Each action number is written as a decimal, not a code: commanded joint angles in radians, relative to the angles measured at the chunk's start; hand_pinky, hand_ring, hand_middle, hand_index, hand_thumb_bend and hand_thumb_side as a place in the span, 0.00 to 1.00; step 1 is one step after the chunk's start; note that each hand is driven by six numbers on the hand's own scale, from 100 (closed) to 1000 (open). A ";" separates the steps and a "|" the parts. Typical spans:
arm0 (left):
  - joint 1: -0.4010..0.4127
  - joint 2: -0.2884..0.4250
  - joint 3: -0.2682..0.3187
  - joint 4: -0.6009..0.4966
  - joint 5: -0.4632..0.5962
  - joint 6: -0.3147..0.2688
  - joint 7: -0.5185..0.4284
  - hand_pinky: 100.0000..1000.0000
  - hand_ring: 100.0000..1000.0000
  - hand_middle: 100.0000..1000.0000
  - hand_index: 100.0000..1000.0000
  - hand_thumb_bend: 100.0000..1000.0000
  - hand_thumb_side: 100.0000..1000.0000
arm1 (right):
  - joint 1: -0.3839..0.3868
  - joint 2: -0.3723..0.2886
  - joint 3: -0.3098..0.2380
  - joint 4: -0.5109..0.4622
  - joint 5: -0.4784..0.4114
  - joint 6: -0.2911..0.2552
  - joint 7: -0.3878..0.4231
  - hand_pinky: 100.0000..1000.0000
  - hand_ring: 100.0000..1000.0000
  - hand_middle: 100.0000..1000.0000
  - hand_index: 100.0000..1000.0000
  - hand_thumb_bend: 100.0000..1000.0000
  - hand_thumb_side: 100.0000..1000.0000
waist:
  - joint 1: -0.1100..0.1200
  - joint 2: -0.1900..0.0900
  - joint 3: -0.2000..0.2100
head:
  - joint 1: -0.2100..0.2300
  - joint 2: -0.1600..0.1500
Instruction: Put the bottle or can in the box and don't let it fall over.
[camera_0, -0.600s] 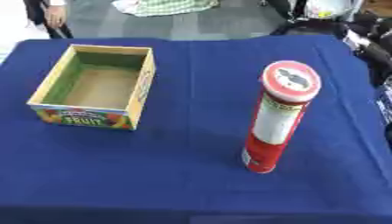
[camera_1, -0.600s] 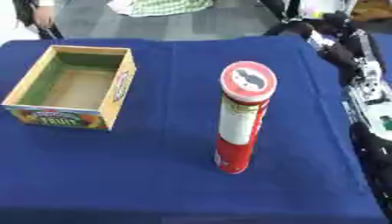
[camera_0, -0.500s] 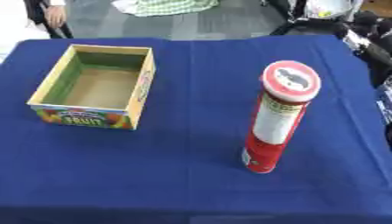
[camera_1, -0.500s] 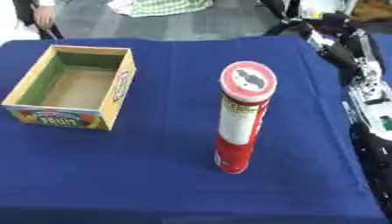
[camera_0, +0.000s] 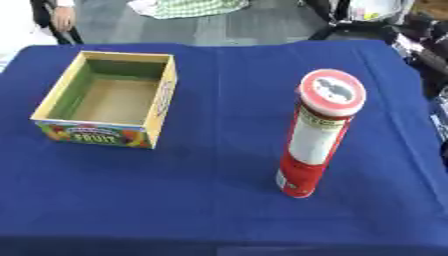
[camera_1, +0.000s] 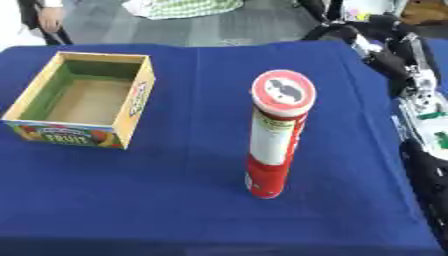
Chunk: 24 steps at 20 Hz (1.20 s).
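The can (camera_0: 317, 135), a tall red tube with a white lid, stands upright on the blue table (camera_0: 210, 200) exactly as a moment ago, well apart from the empty box (camera_0: 109, 100) at its left. Nothing has moved, so no grasp has begun. Of the right arm (camera_1: 411, 85) only dark links and white-silver parts show along the right edge; I cannot tell its hand's fingers, and the left hand is out of view.

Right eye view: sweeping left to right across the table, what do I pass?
Open fruit box → tall red can, standing upright on the blue tablecloth → right arm along the right edge; its robot hand cannot be made out.
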 joint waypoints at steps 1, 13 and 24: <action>-0.003 0.026 0.011 -0.012 -0.001 -0.001 0.002 0.67 1.00 0.90 0.82 0.45 0.87 | -0.002 -0.052 -0.010 -0.006 -0.015 -0.009 0.014 0.77 0.87 1.00 0.74 0.65 0.24 | 0.000 -0.011 -0.002 | 0.001 0.005; -0.001 0.030 0.012 -0.013 -0.003 -0.002 0.004 0.67 1.00 0.90 0.82 0.45 0.87 | 0.066 -0.128 0.002 -0.017 -0.090 -0.054 0.112 0.78 0.88 1.00 0.75 0.67 0.23 | 0.000 -0.011 -0.013 | 0.011 0.005; -0.002 0.031 0.012 -0.013 -0.004 -0.002 0.004 0.67 1.00 0.90 0.82 0.44 0.87 | 0.148 -0.169 0.007 -0.030 -0.149 -0.089 0.195 0.78 0.89 1.00 0.75 0.67 0.21 | -0.001 -0.010 -0.020 | 0.021 0.005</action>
